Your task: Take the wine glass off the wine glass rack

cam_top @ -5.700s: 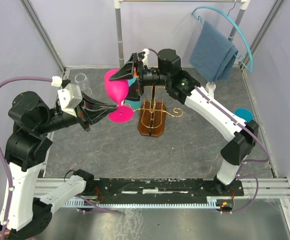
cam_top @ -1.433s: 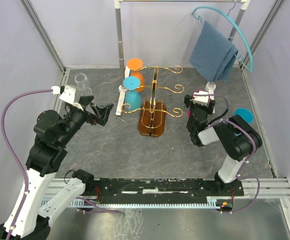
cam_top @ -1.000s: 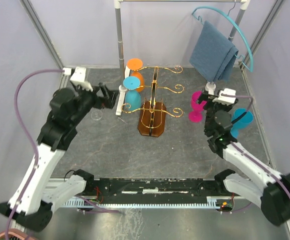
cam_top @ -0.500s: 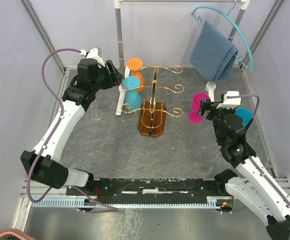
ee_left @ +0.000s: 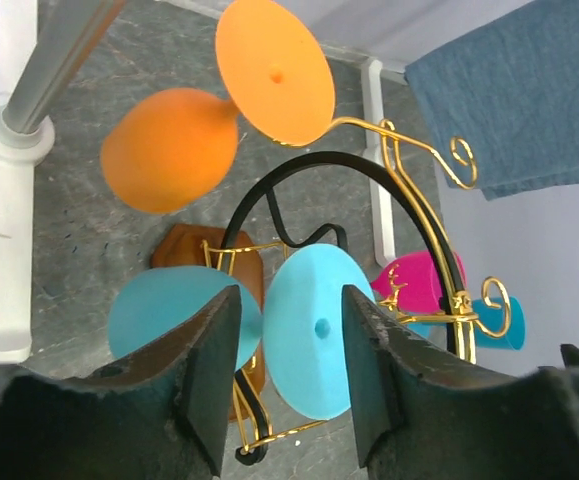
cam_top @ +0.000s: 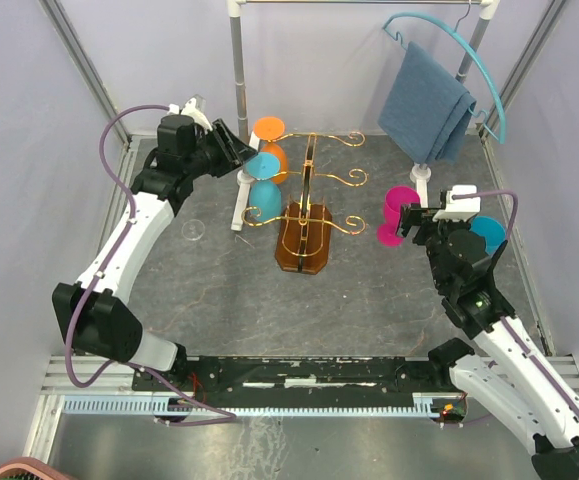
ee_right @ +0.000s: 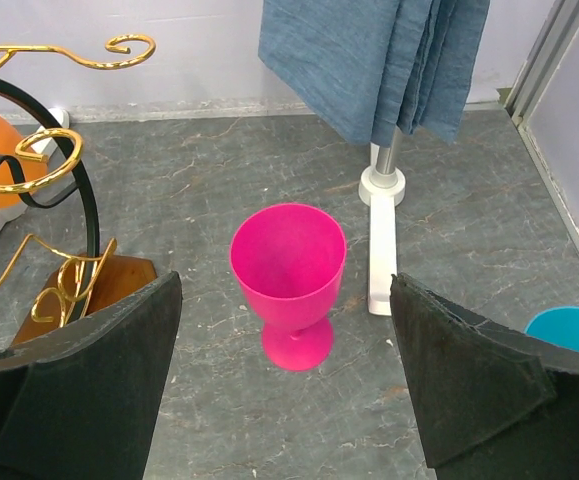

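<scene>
The gold wire wine glass rack point(cam_top: 309, 185) stands mid-table on its brown oval base point(cam_top: 302, 245). An orange wine glass point(cam_top: 269, 140) and a blue wine glass point(cam_top: 262, 190) hang on its left arms. In the left wrist view the blue glass's foot point(ee_left: 319, 330) lies just beyond my open left gripper point(ee_left: 289, 375), with the orange glass point(ee_left: 169, 150) above it. My left gripper point(cam_top: 237, 158) is at the rack's left side. A pink wine glass point(ee_right: 291, 270) stands upright on the table. My right gripper point(ee_right: 284, 300) is wide open just to the right of it, apart from it point(cam_top: 409, 218).
A white pole stand point(cam_top: 237, 100) rises just left of the rack, its foot point(cam_top: 239, 200) on the table. A blue towel point(cam_top: 427, 100) hangs on a teal hanger at the back right. A blue cup point(cam_top: 487, 232) sits by the right arm. A clear glass point(cam_top: 194, 230) is at the left.
The pink glass has gone from between my grippers to the table at the right, and my right gripper has let it go. My left arm has swung over to the blue glass's foot.
</scene>
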You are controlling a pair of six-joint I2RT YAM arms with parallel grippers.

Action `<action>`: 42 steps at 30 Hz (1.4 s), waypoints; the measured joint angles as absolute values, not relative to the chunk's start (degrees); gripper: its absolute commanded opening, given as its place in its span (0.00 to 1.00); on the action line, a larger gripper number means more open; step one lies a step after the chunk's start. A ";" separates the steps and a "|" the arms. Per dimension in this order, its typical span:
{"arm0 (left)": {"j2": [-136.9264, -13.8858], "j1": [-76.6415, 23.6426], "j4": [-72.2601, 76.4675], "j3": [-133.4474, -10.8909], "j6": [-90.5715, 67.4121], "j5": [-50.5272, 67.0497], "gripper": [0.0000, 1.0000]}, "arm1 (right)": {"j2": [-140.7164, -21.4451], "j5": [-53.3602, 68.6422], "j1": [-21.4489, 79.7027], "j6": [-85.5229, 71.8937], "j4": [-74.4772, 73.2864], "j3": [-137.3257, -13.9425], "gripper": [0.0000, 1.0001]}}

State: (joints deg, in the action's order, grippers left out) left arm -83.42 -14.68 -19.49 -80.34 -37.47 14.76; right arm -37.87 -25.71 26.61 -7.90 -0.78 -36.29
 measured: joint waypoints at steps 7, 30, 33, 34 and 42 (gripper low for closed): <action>-83.40 -14.20 -16.12 -79.70 -39.66 19.05 0.39 | -37.19 -25.98 26.61 -7.90 -0.95 -36.29 0.92; -83.29 -13.89 -11.70 -76.79 -43.05 25.78 0.04 | -36.82 -27.70 26.61 -8.32 -0.95 -36.29 0.94; -83.29 -13.85 -11.11 -76.73 -43.86 26.72 0.03 | -36.88 -27.73 26.61 -8.32 -0.95 -36.29 0.94; -83.29 -13.74 -10.72 -76.73 -43.99 27.03 0.03 | -36.93 -27.75 26.61 -8.34 -0.95 -36.29 0.94; -83.31 -12.80 -9.72 -76.69 -45.15 29.10 0.03 | -36.99 -28.36 26.61 -8.32 -0.97 -36.29 0.95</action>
State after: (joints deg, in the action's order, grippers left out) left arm -83.31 -12.80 -9.72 -76.69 -45.15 29.10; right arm -36.99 -28.36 26.61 -8.32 -0.97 -36.29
